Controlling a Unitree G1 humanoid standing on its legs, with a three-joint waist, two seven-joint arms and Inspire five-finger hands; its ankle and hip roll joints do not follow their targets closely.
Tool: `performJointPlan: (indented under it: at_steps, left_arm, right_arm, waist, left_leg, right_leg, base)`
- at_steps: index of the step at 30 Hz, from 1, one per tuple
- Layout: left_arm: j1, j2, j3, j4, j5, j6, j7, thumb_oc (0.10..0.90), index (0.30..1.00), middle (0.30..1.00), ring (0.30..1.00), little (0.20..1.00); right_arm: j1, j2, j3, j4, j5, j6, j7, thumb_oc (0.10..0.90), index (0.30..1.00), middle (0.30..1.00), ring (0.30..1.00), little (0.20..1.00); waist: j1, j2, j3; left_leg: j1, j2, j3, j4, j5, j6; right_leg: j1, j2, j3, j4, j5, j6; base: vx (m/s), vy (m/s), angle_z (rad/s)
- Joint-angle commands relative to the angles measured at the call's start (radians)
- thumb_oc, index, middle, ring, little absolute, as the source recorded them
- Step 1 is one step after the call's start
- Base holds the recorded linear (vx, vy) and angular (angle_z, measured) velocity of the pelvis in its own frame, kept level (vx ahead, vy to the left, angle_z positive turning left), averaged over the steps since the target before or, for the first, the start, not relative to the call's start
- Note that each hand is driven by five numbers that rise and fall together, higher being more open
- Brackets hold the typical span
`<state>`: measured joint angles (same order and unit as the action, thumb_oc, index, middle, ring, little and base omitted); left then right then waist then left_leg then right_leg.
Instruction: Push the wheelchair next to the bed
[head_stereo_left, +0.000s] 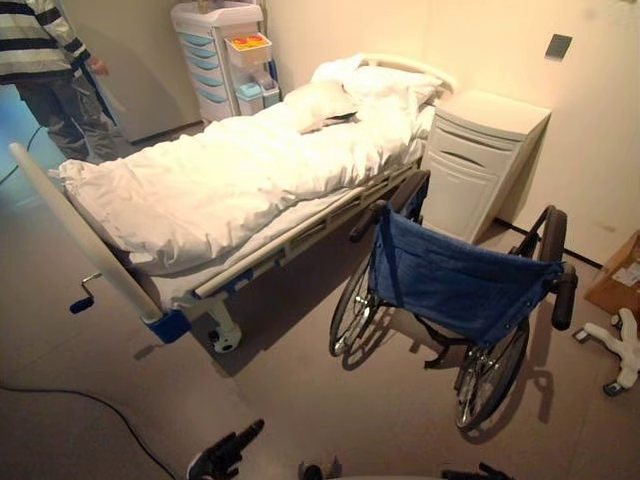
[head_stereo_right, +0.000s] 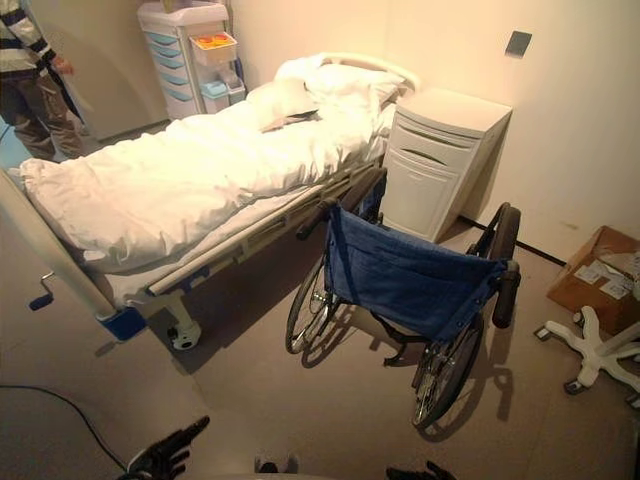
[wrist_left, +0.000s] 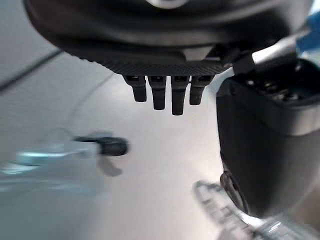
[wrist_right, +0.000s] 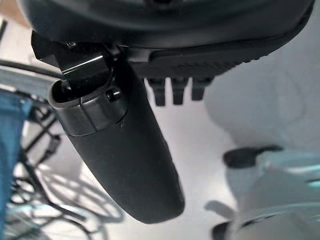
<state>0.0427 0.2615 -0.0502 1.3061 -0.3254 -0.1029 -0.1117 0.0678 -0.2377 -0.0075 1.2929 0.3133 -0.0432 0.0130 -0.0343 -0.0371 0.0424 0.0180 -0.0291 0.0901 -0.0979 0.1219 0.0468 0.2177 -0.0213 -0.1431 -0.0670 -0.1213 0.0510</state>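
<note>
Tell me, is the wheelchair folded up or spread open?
Spread open: the wheelchair's blue backrest is stretched between its handles, and the wheels stand apart, upright on the floor beside the bed.

This is a hospital or care-facility patient room. A hospital bed (head_stereo_left: 230, 180) with white bedding, side rails and a hand crank (head_stereo_left: 83, 296) at its foot fills the 11 o'clock area. A white bedside cabinet (head_stereo_left: 480, 150) stands at 1 o'clock against the plain wall, and a medical supply cart (head_stereo_left: 222, 55) with pale blue drawers at 12 o'clock. A blue-seated wheelchair (head_stereo_left: 455, 290) sits at 1 o'clock, just beside the bed.
</note>
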Motion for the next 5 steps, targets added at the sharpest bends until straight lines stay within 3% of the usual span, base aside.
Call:
performJointPlan:
  at_steps: [1, 5]
  left_arm:
    - [-0.038, -0.028, -0.007, 0.012, 0.058, -0.016, -0.049, 0.800, 0.900, 0.900, 0.900, 0.900]
    - [-0.036, -0.056, -0.044, 0.013, 0.058, -0.029, -0.055, 0.800, 0.900, 0.900, 0.900, 0.900]
  right_arm:
    - [-0.045, 0.004, 0.053, 0.006, -0.053, -0.044, 0.082, 0.800, 0.900, 0.900, 0.900, 0.900]
    - [-0.045, 0.029, 0.110, 0.013, -0.085, -0.051, 0.133, 0.800, 0.900, 0.900, 0.900, 0.900]
  waist:
    - [0.012, 0.014, -0.014]
    - [0.012, 0.017, -0.011]
  left_leg:
    - [0.104, -0.024, 0.036, 0.011, -0.123, -0.017]
    - [0.104, -0.026, 0.032, 0.011, -0.120, -0.016]
  right_leg:
    - [-0.121, 0.013, 0.043, -0.020, 0.198, 0.003]
    - [-0.119, 0.014, 0.044, -0.020, 0.197, 0.000]
  base:
    - [0.00, 0.000, 0.00]
    - [0.00, 0.000, 0.00]
